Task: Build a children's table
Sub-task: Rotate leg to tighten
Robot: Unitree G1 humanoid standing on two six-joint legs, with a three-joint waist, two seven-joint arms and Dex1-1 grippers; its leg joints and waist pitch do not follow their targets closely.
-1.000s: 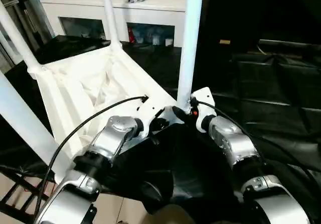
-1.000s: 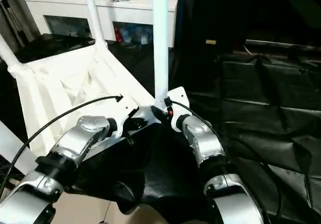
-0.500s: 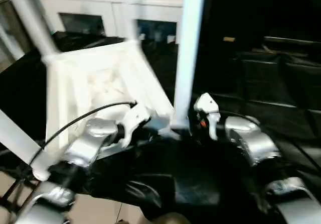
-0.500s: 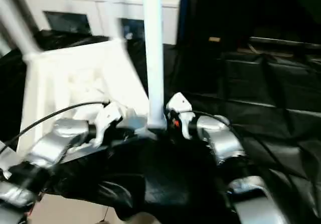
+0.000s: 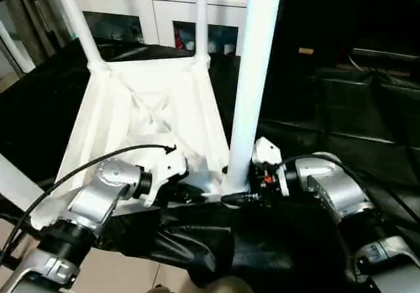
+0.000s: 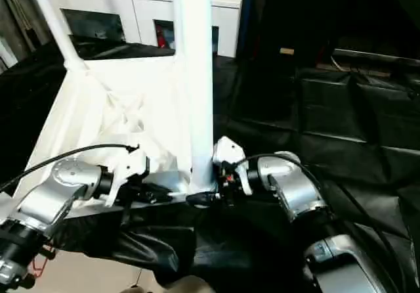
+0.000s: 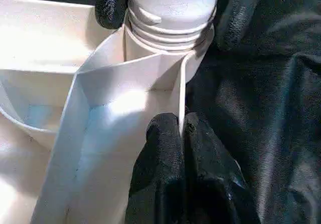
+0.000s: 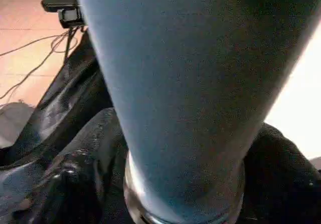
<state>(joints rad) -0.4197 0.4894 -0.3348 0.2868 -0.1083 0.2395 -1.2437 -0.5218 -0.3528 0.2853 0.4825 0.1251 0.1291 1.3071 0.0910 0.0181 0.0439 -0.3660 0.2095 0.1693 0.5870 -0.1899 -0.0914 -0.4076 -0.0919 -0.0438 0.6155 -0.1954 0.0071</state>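
Forearms converging, left tool (image 7: 180,133) pinching tabletop (image 5: 151,109) rim (upturned), right tool (image 5: 252,186) gripping leg (image 5: 252,96).

a black sheet (image 5: 341,109) covers the work surface; a white cabinet (image 5: 151,7) with glass doors stands beyond its far edge.

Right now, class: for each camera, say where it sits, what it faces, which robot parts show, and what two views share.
Left and right eye views: on the head, facing down at the upturned white plastic tabletop; both silver forearms show.
Left wrist view: behind the left end effector, which pinches the tabletop's thin wall beside the corner socket.
Right wrist view: close against the long white tubular leg, near its base.
Shared: both wrist views show that leg's threaded base.
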